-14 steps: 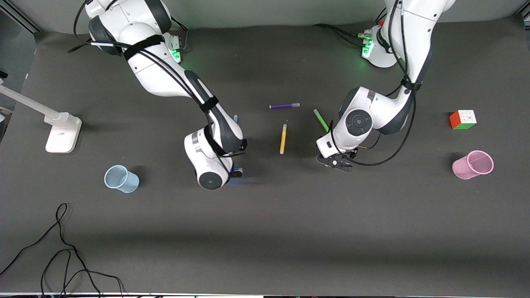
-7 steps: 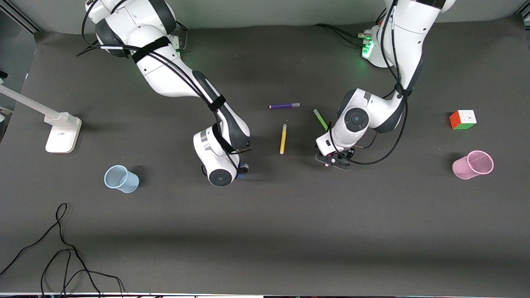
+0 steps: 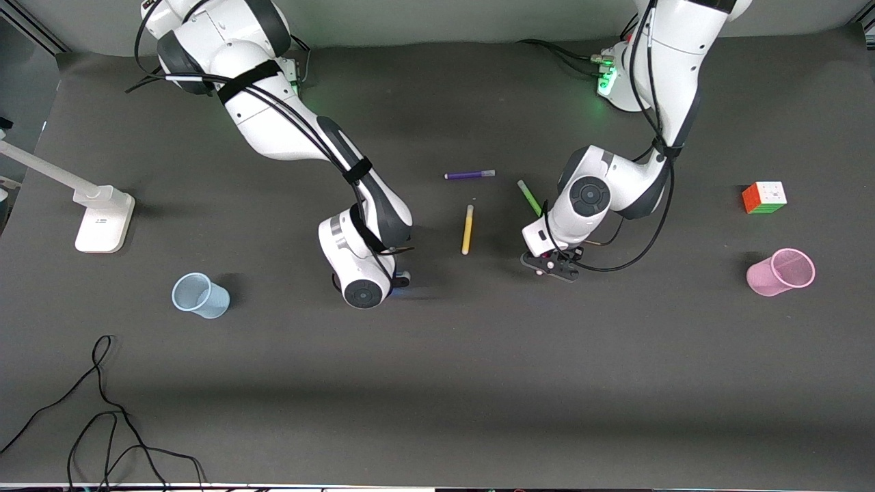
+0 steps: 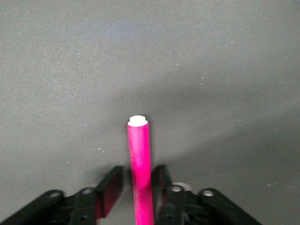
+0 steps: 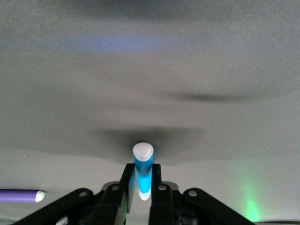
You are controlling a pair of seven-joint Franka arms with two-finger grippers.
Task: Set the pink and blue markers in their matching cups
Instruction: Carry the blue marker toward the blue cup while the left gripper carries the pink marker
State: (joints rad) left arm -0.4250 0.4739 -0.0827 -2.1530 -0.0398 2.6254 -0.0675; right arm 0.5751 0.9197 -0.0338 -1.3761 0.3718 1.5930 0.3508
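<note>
Between the black fingers [image 4: 161, 180] of the left gripper [image 4: 140, 185] a slim magenta-pink marker [image 4: 139, 159] lies, not yet clamped, its long axis running straight out from the fingertips toward the dark grey table mat [image 4: 211, 70], white end foremost. The right gripper [image 5: 143, 180] is likewise placed around a slim mid-blue marker [image 5: 142, 171], whose pale rounded tip points away from the fingers.

In the front view the left gripper [image 3: 551, 268] is seen over the middle of the table, just beside a green pen [image 3: 530, 198] and a yellow pen [image 3: 467, 229]. The light pink translucent tumbler [image 3: 781, 272] stands upright well apart from it, toward the left arm's end of the table, its open mouth facing up. The right gripper [image 3: 395, 280] is over the mat toward the right arm's end, and the pale blue translucent tumbler [image 3: 199, 295] also stands upright, with its mouth facing up.

Each marker is thus judged to be taken by the arm nearer to its matching cup. The coming move is judged to turn on the mouths: each marker would have to be brought over a mouth that faces up and lowered in.

A purple pen [image 3: 469, 175] and a multicoloured puzzle cube [image 3: 764, 197] lie clear of both paths.
</note>
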